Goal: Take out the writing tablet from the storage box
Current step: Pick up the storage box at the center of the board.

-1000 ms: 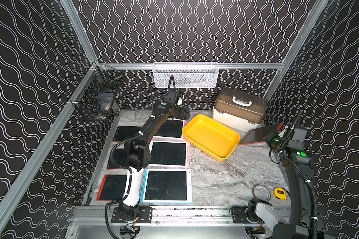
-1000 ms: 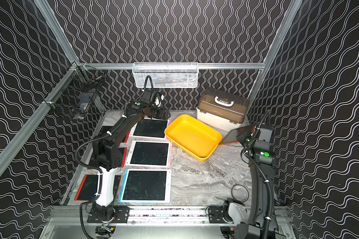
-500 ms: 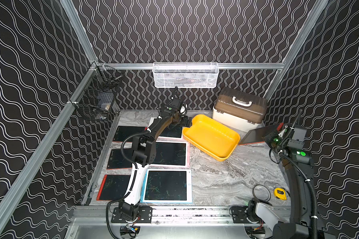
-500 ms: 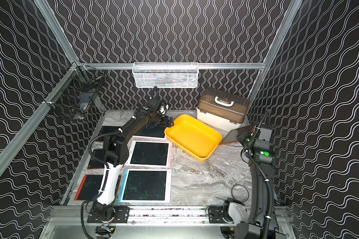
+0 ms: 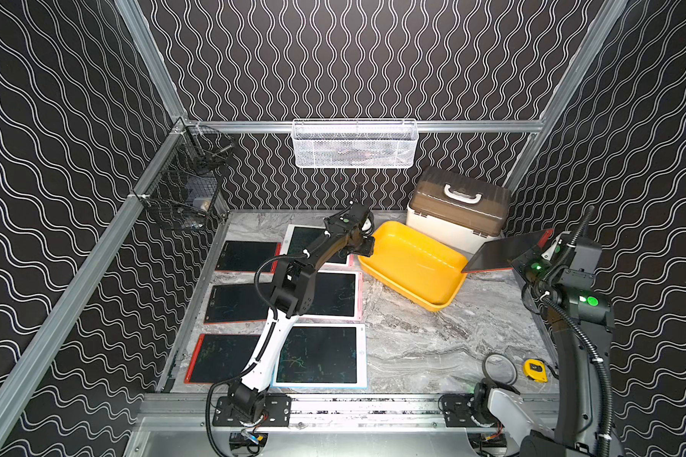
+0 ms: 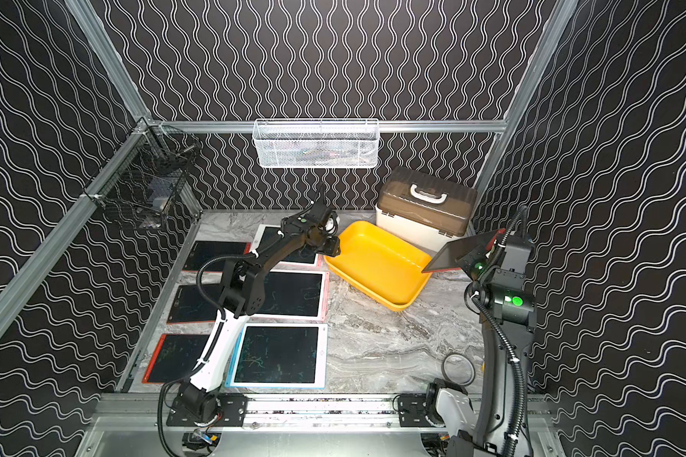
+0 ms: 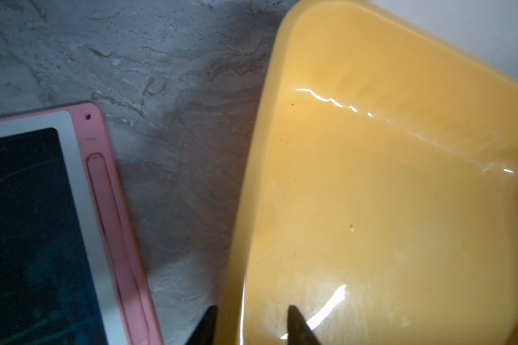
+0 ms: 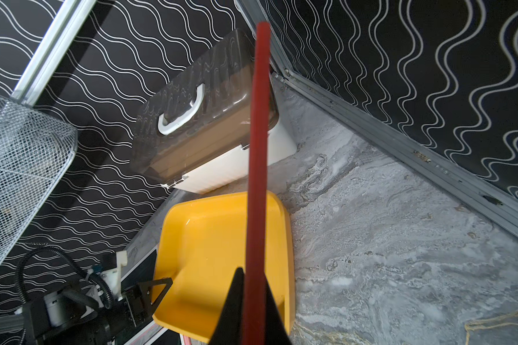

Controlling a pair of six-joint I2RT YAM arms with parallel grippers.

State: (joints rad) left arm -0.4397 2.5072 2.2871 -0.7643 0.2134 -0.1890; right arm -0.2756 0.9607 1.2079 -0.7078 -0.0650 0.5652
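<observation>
The yellow storage box [image 5: 412, 269] [image 6: 377, 265] sits at the back middle of the table, and nothing shows inside it. My left gripper [image 5: 367, 247] [image 6: 331, 247] is at its left end. In the left wrist view this gripper [image 7: 251, 310] straddles the box's rim [image 7: 237, 239], one finger outside and one inside, still closing on it. My right gripper [image 5: 522, 261] [image 8: 253, 277] is shut on a red-edged writing tablet [image 5: 503, 253] [image 6: 452, 253] [image 8: 257, 149], held tilted in the air just past the box's right end.
A cream case with a brown lid [image 5: 458, 209] stands right behind the box. A white mesh basket [image 5: 353, 144] hangs on the back wall, a black wire basket [image 5: 187, 190] on the left. Several tablets [image 5: 317, 352] cover the table's left half. A ring [image 5: 499, 368] and a yellow tape measure [image 5: 535, 370] lie front right.
My left arm has swung right from over the back tablet to the box's left rim, and its jaws are closing there. The right arm and its tablet have moved a little up and to the right.
</observation>
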